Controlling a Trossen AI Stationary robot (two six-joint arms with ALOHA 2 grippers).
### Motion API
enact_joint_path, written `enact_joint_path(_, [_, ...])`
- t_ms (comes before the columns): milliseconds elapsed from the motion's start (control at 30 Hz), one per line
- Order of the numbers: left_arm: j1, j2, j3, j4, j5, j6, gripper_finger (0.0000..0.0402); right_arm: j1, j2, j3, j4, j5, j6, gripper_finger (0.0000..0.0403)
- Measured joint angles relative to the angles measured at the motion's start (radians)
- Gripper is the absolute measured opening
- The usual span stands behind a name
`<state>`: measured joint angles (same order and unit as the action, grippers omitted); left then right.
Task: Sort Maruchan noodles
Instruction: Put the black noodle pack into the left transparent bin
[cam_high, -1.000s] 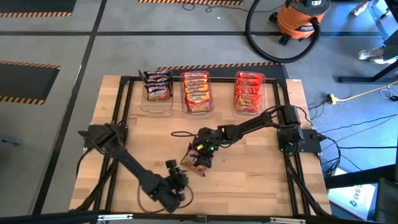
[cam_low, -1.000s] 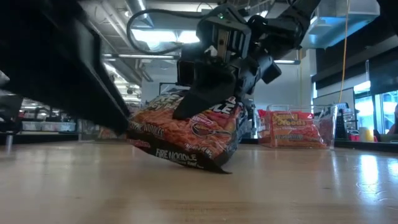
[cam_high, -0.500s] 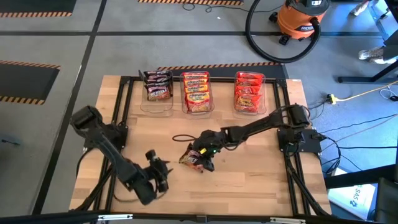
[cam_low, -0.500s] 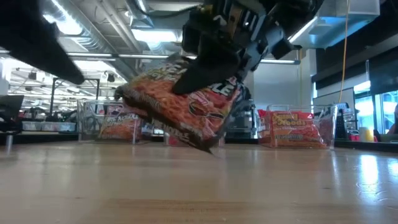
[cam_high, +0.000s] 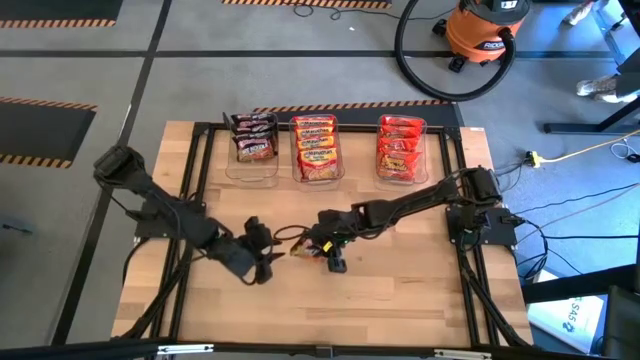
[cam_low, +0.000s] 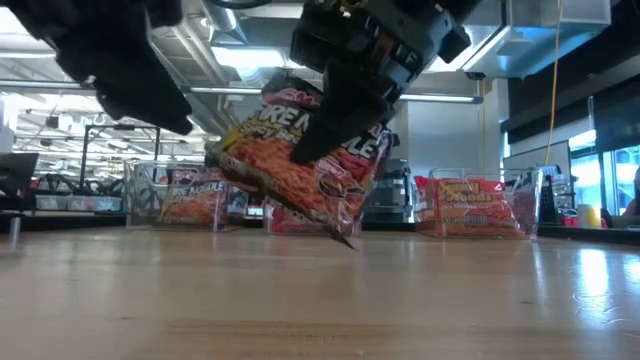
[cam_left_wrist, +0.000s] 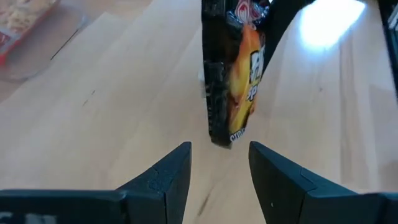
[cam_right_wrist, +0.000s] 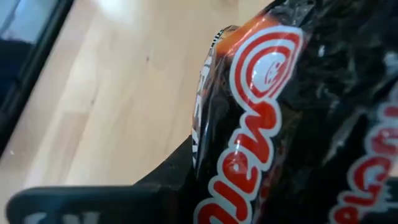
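- My right tool (cam_high: 322, 246) pinches one dark Maruchan packet (cam_low: 300, 165), tilted and lifted clear of the worktop (cam_high: 400, 280) near its middle.
- My left tool (cam_high: 262, 256) sits just beside that packet at its 9 o'clock, fingers (cam_left_wrist: 171, 171) spread with a gap between them, holding nothing; the packet's edge hangs right in front of them.
- Three clear tubs line the worktop's far edge, toward 12 o'clock from the held packet.
- The left tub (cam_high: 252, 150) holds dark packets (cam_high: 254, 136); I cannot count them exactly.
- The middle tub (cam_high: 316, 150) holds orange-yellow packets (cam_high: 315, 140), stacked; the count is unclear.
- The right tub (cam_high: 400, 150) holds red packets (cam_high: 398, 145), also stacked.
- A thin dark cable (cam_high: 288, 233) loops across the wood between my two tools.
- A black frame (cam_high: 200, 170) borders the worktop on the left, right and far sides.
- Beyond the worktop at 1 o'clock stands an orange shop vacuum (cam_high: 485, 30) with a black hose (cam_high: 410, 60) curling on the floor.
- Nothing lies between the held packet and the tubs.
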<state>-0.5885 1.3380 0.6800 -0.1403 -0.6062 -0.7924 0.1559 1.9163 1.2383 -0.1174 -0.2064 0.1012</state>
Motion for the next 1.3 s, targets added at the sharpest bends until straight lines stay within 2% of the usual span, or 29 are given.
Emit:
enact_joint_path(133, [0.043, 0.0, 0.007, 0.021, 0.041, 0.068, 0.0156, -0.012, 0.0, 0.016, -0.012, 0.006, -0.032, 0.0103])
enact_joint_path(333, [0.077, 0.002, 0.007, 0.053, -0.02, 0.065, 0.0156, -0.013, 0.0, 0.017, -0.015, 0.013, -0.03, 0.0106])
enact_joint_path(667, [0.1, 0.002, 0.007, 0.149, 0.024, 0.131, 0.0157, -0.011, 0.0, 0.016, -0.007, 0.039, -0.008, 0.0107])
enact_joint_path(767, [0.102, 0.002, 0.007, 0.153, 0.042, 0.133, 0.0172, -0.011, 0.0, 0.016, 0.003, 0.039, 0.001, 0.0107])
enact_joint_path(1067, [0.104, 0.017, 0.009, 0.236, 0.075, 0.185, 0.025, 0.013, 0.001, 0.016, 0.063, 0.031, 0.0, 0.0108])
enact_joint_path(1300, [0.104, 0.087, 0.009, 0.288, 0.073, 0.195, 0.0267, 0.037, 0.001, 0.015, 0.088, 0.04, 0.004, 0.0108])
